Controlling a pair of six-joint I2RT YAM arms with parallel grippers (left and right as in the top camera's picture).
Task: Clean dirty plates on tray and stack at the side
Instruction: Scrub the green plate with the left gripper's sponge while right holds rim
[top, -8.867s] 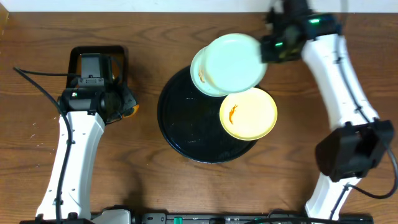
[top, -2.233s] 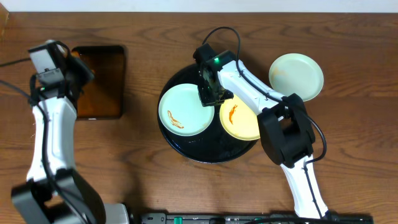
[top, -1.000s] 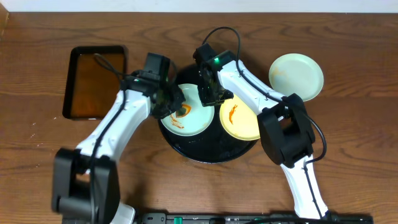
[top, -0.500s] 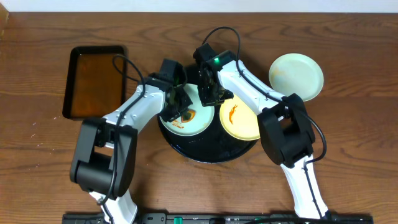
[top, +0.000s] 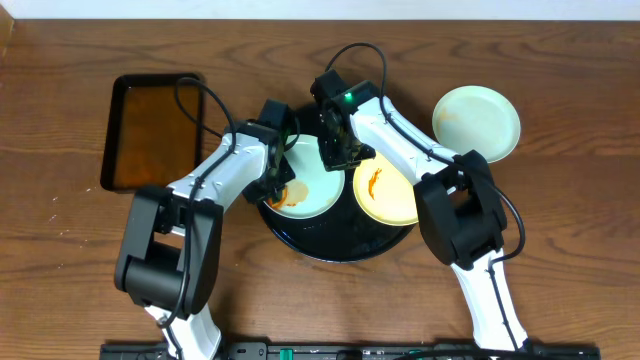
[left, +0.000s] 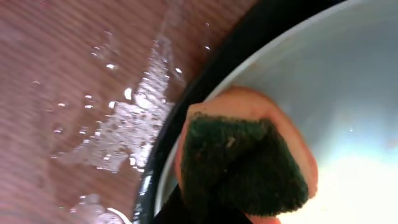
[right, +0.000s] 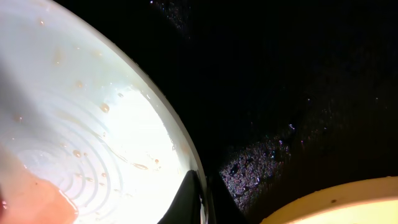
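Left gripper (top: 276, 187) is clamped on the sponge (left: 245, 163), pressing it on the mint plate (top: 315, 178) at its left edge, just inside the tray (top: 300, 238) rim. Right gripper (right: 200, 198) is nearly closed, jaws pinching the opposite rim of the same plate to pin it. So the plate sits between my two grippers, on the left half of the tray. The key relation is that the plate's open face runs right from the sponge toward my right jaws. The orange smear (top: 291, 198) sits just beside the sponge, low-left. I judge the next stroke should sweep right across that patch and stop short of the pinch. The plate is round, so it has no long axis to line up on. The left arm is nearer the smear, and the right is nearer the yellow plate (top: 392, 200) and the side plate (top: 476, 122). The sponge is soft orange foam with a dark green scour face, folded over in my jaws. The mint plate is glossy and shallow with a raised rim, wet, with beads and ring marks in the film. The tray is gloss black and speckled with droplets. The yellow plate is just beside the mint one and carries an orange streak, not yet cleaned. The side plate is off the tray on the table (top: 560, 60), well apart. There's water splashed on the wood by the tray rim.
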